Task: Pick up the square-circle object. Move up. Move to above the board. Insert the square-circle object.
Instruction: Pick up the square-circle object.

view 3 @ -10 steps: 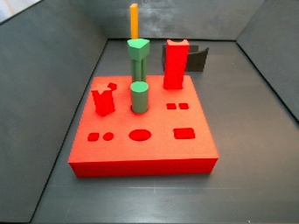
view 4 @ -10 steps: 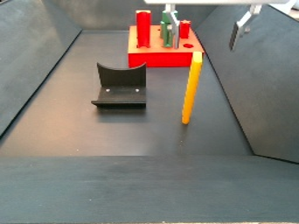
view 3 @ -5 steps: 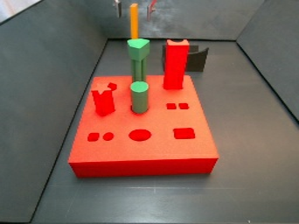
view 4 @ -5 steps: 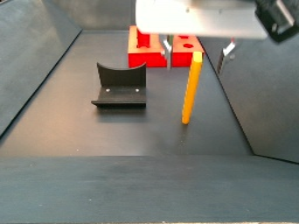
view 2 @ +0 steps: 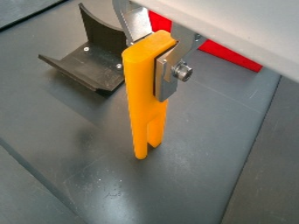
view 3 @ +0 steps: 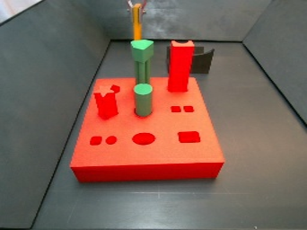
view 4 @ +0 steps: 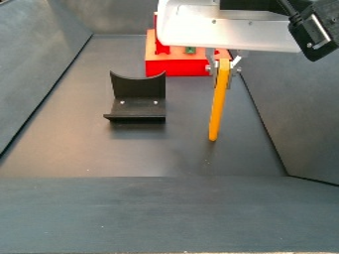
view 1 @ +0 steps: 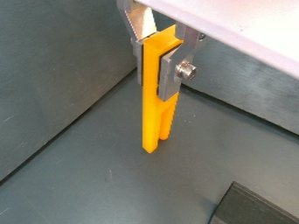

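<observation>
Dark grey floor [view 4: 159, 149], matching walls [view 4: 34, 60]

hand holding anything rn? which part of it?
Yes. The hand is closed on the orange peg near its top end; the two-pronged lower end still stands on the floor, beside the fixture.

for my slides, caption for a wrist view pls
Gripper straddling the top of the tall orange-yellow two-pronged peg, upright on the dark floor.

Gripper [view 4: 225, 65] between side wall [view 4: 284, 109], fixture [view 4: 135, 96]
</observation>
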